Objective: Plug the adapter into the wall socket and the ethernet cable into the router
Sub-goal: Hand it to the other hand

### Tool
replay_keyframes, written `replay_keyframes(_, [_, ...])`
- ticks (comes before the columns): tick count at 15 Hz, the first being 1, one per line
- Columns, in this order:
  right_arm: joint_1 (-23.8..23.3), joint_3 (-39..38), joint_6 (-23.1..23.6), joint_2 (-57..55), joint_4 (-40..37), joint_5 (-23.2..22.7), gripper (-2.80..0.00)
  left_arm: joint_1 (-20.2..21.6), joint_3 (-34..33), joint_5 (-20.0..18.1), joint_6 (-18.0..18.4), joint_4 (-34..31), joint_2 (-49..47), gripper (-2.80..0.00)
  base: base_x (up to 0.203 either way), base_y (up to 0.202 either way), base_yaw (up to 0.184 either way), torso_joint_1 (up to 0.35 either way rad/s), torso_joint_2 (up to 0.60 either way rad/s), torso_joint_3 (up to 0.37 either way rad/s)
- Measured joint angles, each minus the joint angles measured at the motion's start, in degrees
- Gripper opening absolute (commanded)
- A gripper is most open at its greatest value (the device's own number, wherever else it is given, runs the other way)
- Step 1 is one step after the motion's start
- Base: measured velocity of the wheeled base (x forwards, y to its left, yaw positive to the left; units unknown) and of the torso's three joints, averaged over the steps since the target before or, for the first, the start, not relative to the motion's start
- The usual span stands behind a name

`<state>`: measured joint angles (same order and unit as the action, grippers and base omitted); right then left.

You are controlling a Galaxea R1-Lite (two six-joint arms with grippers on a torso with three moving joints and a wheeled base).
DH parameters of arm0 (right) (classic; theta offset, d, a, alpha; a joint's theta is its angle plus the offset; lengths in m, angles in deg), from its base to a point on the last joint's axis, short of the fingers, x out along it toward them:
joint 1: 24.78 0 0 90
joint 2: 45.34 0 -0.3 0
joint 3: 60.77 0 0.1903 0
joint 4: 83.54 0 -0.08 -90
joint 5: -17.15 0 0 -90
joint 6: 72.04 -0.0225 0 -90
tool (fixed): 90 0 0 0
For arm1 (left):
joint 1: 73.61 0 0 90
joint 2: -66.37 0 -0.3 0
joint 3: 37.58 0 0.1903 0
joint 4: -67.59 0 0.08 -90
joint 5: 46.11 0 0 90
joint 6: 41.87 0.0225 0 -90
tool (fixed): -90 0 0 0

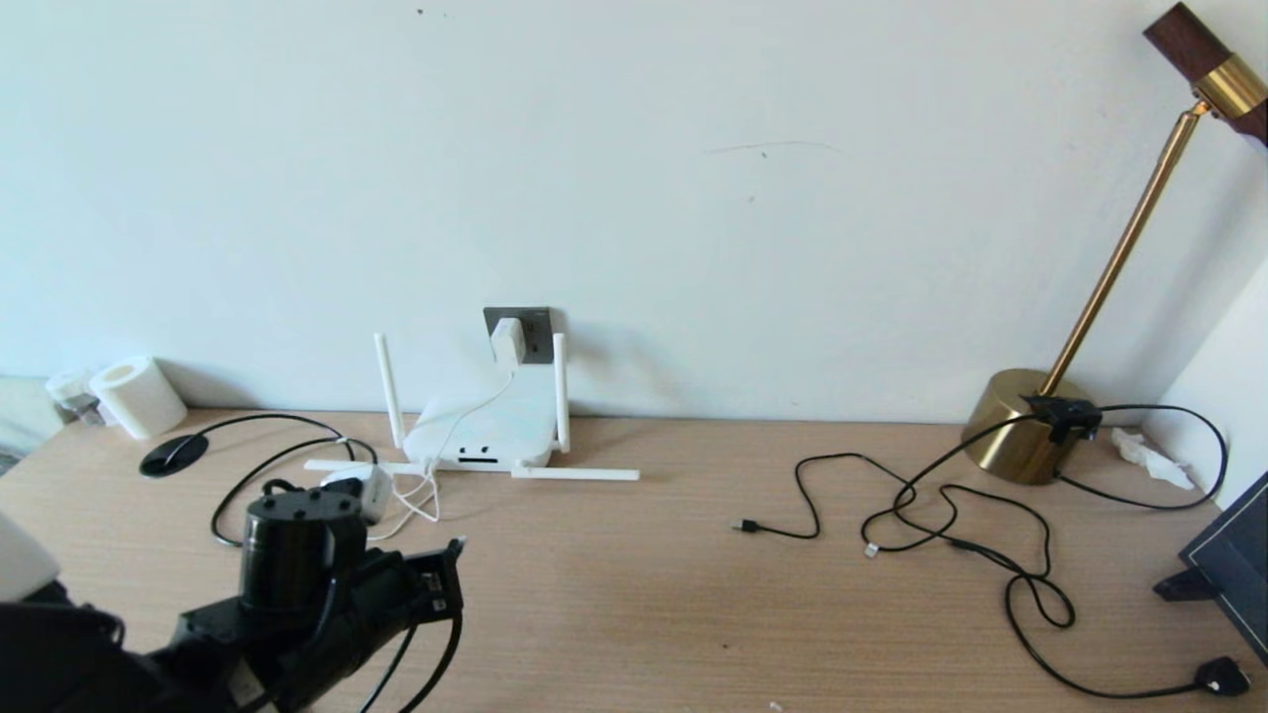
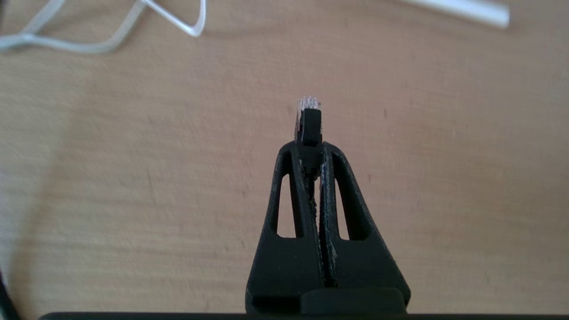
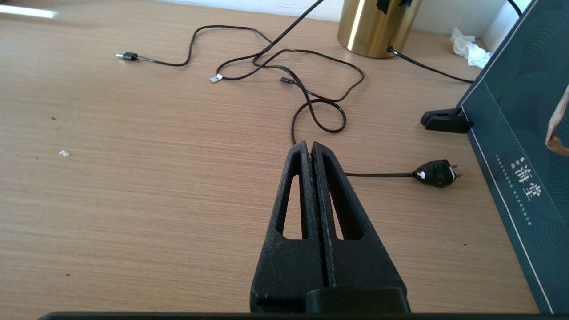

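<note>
Against the wall at the back edge of the desk (image 1: 693, 594), the adapter (image 1: 508, 341) already sits in the wall socket (image 1: 535, 327), its thin white cord (image 1: 421, 490) trailing down over the router (image 1: 490, 431), which lies flat just below with its port edge facing the front of the desk. That leaves the cable step in hand. Near the front left corner, the left gripper (image 2: 310, 149) is clenched on the ethernet cable (image 2: 310, 126), pinching it right behind the clear-tipped connector, which sticks out past the fingertips above bare desk, with the cable's black run hanging below the arm. The right gripper (image 3: 312, 149) hovers over the right part of the desk, fingers pressed together on nothing, near the loose thin black cables (image 3: 311, 102) and the black mains plug (image 3: 435, 173). Next, I judge, the connector must travel toward the back edge, level with a dark port slot, and push in squarely.
</note>
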<state>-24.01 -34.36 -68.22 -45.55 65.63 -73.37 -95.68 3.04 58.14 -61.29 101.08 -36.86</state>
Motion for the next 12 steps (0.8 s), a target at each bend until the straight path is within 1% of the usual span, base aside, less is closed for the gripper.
replay_keyframes(4, [0.0, 0.7, 1.0, -1.3, -2.2, -0.5, -2.80, -0.9, -1.9, 1.1, 0.8, 4.5, -1.2, -2.80, 0.000, 0.000, 0.000, 0.000, 0.00, 0.000])
replay_keyframes(6, [0.0, 0.9, 0.7, -3.6, -2.5, -0.3, -2.80, -0.9, -2.2, 2.4, 1.0, 4.5, -1.4, -2.80, 0.000, 0.000, 0.000, 0.000, 0.00, 0.000])
replay_keyframes(7, [0.0, 1.0, 0.7, -4.0, -2.5, -0.4, -2.80, -1.0, -2.3, 2.4, 1.1, 4.6, -1.5, -2.80, 0.000, 0.000, 0.000, 0.000, 0.00, 0.000])
replay_keyframes(9, [0.0, 0.9, 0.4, -2.4, -2.1, -0.3, -2.80, -2.0, -2.2, 2.6, 1.2, 4.5, -1.6, -2.80, 0.000, 0.000, 0.000, 0.000, 0.00, 0.000])
replay_keyframes(12, [0.0, 0.8, -0.1, -0.5, -1.9, -0.3, -2.80, -2.4, -1.9, 4.0, 1.6, 4.5, -1.6, -2.80, 0.000, 0.000, 0.000, 0.000, 0.00, 0.000])
